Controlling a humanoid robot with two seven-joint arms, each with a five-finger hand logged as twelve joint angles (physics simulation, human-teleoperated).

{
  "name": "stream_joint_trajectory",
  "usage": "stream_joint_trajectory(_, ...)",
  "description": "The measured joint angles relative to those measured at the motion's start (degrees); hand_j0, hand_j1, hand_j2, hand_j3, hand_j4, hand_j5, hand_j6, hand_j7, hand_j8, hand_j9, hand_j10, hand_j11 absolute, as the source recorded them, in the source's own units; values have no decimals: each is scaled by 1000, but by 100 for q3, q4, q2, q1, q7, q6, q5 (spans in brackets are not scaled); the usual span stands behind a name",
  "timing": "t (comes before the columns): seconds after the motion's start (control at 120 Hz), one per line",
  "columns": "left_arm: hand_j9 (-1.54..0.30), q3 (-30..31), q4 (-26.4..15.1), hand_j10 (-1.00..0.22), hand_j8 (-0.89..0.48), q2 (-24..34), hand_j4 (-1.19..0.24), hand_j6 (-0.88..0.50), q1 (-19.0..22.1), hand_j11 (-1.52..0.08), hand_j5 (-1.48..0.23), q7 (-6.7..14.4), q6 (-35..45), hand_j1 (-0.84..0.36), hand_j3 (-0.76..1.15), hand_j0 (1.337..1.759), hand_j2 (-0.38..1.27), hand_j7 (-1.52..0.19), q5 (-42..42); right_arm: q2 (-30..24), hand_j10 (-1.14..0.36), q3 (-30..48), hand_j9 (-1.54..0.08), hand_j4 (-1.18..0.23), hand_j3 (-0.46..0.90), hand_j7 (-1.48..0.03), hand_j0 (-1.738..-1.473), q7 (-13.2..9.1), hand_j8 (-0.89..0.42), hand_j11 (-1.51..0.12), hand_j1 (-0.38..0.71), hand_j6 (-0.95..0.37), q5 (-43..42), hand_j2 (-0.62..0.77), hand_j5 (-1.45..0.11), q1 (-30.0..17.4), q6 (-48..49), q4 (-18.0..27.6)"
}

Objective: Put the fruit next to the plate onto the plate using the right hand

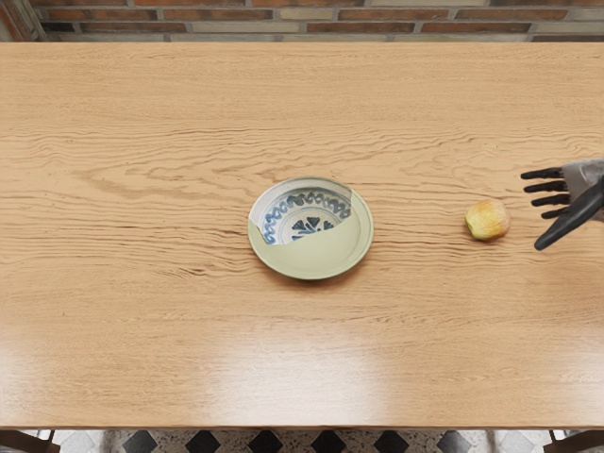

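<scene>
1. Showing the plate (326,257) at frame centre on the table (142,330), carrying nothing yet.
2. Finding the fruit (487,219), a yellow-red apple, resting right of centre, well apart from the plate.
3. Hovering at the right edge: the right hand (562,200), fingers (540,174) spread wide, gripping nothing, just beside the fruit.
4. Judging this the approach step, next calling for closing around the fruit, lifting, and carrying leftward.

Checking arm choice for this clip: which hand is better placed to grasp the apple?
Right. The right hand, fingers spread, is just beside the apple, right of the plate; no left arm shows.
</scene>
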Motion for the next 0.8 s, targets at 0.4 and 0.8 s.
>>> stream_joint_trajectory(0.4, -9, 6, 3, -7, -7, 0, -7, -7, 11, -9, -9, 0, -2, 341, 0, 1658, 2, -9, 0, -16, -3, 33, 0, -3, 0, 0, -1658, -28, -4, 0, -349, -4, -1523, -1, 0, 247, -288, 252)
stream_joint_trajectory(0.8, -8, 8, 4, -7, -7, 0, -7, -7, 28, -8, -8, 0, 0, 341, 0, 1658, 1, -8, -1, 1381, -4, -46, 0, -4, 0, 0, -1658, -29, -5, 0, -349, -6, -3312, 1, -1, 472, -463, 603)
